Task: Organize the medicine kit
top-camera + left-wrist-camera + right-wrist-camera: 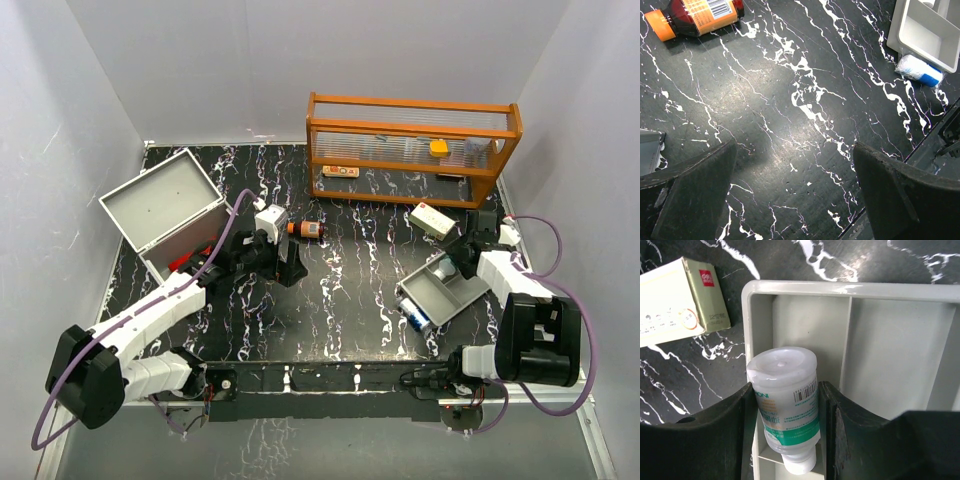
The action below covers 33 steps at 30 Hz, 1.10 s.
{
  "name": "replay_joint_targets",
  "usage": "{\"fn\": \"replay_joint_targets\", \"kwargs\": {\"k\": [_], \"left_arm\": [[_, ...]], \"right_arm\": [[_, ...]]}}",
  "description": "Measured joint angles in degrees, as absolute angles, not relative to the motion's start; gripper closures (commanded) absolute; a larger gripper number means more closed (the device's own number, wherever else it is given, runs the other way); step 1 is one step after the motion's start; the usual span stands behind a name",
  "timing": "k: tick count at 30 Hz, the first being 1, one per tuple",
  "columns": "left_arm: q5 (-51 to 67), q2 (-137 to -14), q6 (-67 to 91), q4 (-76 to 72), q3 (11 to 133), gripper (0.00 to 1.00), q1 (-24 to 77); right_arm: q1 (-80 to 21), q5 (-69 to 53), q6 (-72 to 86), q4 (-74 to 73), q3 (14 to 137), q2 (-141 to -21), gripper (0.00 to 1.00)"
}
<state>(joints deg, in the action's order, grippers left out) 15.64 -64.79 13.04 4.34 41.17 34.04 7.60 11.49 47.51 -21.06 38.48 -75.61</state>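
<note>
**Two Arms at Work Beside Open Medicine Kit**

One medicine kit [160, 205], a light-grey metal case, sits at the bench's [340, 310] far-left corner. Its lid is thrown up and back toward the left edge, and the opening faces the middle of the bench. The case's long axis runs on a slant, from the left edge toward the far edge, square to neither. One red item [185, 262] shows inside it.

Near the right edge lies one grey divided tray [840, 287]. The right pincer [784, 395] is part closed on one white plastic bottle [785, 370] with a green label, a finger pressed to each side, over the narrow compartment at one end of the tray. Whether the bottle rests on the compartment floor cannot be told.

One pale green carton [680, 300] lies on the bench just off the tray's far corner. One blue-and-white packet [917, 71] lies against the tray's near side.

The left pincer [795, 150] hangs wide open over bare bench left of centre, holding nothing. One amber bottle [695, 15] with an orange cap lies on its side close by.

One orange rack [410, 150] stands along the far edge, its small contents too blurred to count.
</note>
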Motion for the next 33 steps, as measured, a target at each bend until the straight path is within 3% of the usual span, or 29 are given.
{"fn": "replay_joint_targets", "kwargs": {"k": [11, 27, 33], "left_arm": [[15.6, -65.2, 13.0, 4.4, 41.2, 0.01, 34.0], [15.4, -65.2, 13.0, 4.5, 41.2, 0.01, 34.0], [12.9, -65.2, 13.7, 4.8, 41.3, 0.01, 34.0]], "right_arm": [[0.5, 11.5, 53.7, -18.8, 39.3, -79.2, 0.62], [-9.8, 15.1, 54.5, -20.1, 45.2, -82.5, 0.38], [-9.8, 16.4, 49.3, -23.4, 47.6, -78.5, 0.37]]}}
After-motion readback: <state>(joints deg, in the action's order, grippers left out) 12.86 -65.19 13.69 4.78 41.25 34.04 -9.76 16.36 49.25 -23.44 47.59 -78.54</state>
